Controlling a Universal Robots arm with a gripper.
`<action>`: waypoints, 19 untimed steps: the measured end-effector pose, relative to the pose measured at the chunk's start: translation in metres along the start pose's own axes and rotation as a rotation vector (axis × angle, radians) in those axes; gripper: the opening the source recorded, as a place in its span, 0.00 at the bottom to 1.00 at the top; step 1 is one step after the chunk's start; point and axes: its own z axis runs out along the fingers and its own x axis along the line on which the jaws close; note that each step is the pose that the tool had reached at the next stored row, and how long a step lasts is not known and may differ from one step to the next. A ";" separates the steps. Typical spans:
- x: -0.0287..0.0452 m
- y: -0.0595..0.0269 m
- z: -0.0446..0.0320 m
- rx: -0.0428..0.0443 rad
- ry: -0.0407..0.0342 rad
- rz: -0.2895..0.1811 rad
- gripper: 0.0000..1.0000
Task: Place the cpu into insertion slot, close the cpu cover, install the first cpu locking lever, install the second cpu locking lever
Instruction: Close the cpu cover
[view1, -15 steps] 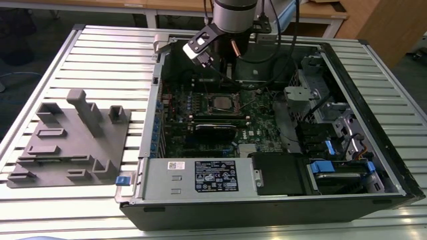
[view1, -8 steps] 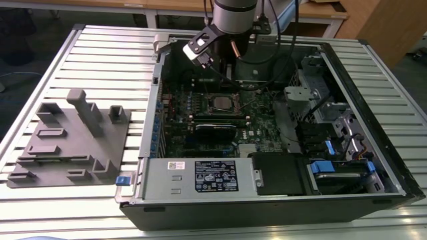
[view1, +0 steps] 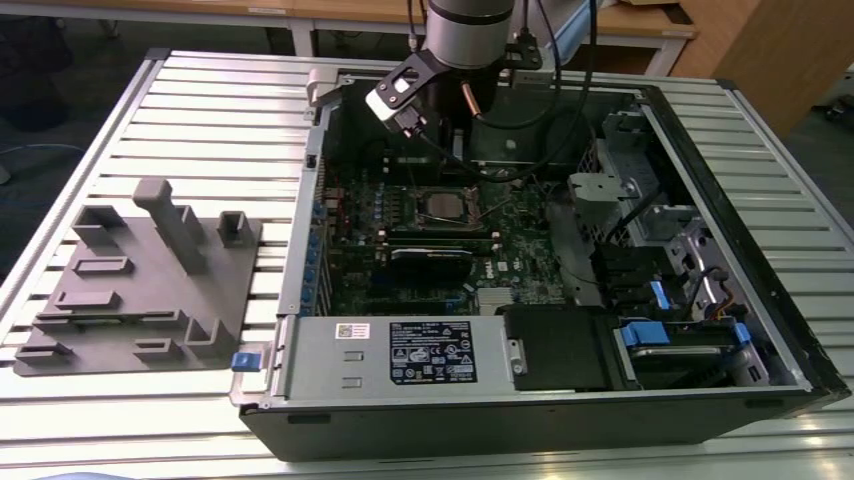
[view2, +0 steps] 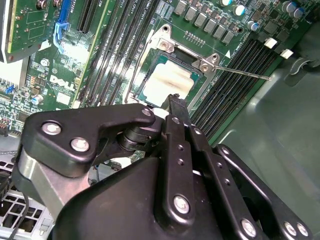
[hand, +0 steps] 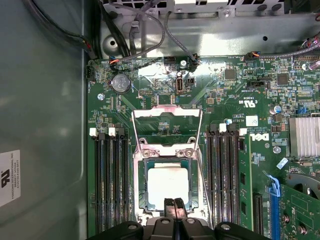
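The small, flat, square cpu with a pale silvery metal top (hand: 167, 182) lies seated in the square, shiny-rimmed insertion slot (hand: 137, 185) on the green board. The thin silvery windowed cpu cover (hand: 167, 110) stands open beyond it. The black pincer (hand: 175, 204) hovers at the chip's edge, tips together, holding nothing. The chip looks light, stiff and fragile, best held by opposite edges. The hinged cover is probably best pushed at its free rim.

Silver-grey arm (view1: 470, 30), black gripper (view2: 175, 102) with silver screws (view2: 181, 204), perhaps black cables (view1: 534, 123).
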 end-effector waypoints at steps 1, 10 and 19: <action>0.0000 0.0000 0.0000 0.0000 0.0000 0.000 0.11; 0.0002 0.0044 -0.0003 0.0002 -0.0003 0.000 0.11; 0.0003 0.0046 -0.0039 0.0000 0.0000 0.000 0.11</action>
